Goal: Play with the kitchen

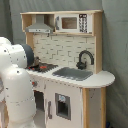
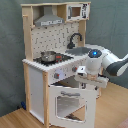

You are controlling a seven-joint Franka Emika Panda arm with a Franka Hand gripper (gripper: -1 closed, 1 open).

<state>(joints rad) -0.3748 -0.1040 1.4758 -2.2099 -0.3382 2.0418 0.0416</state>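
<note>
Pale wood and white panels make up the kitchen (image 2: 55, 60), filling the frame's centre in both exterior views. Its windowed oven door (image 2: 70, 102) hangs ajar at lower centre, so the step in hand looks like working that door; the next move calls for reaching its top edge. The gripper (image 2: 89, 77) hangs just above it at centre right; I cannot tell how its fingers stand.
</note>
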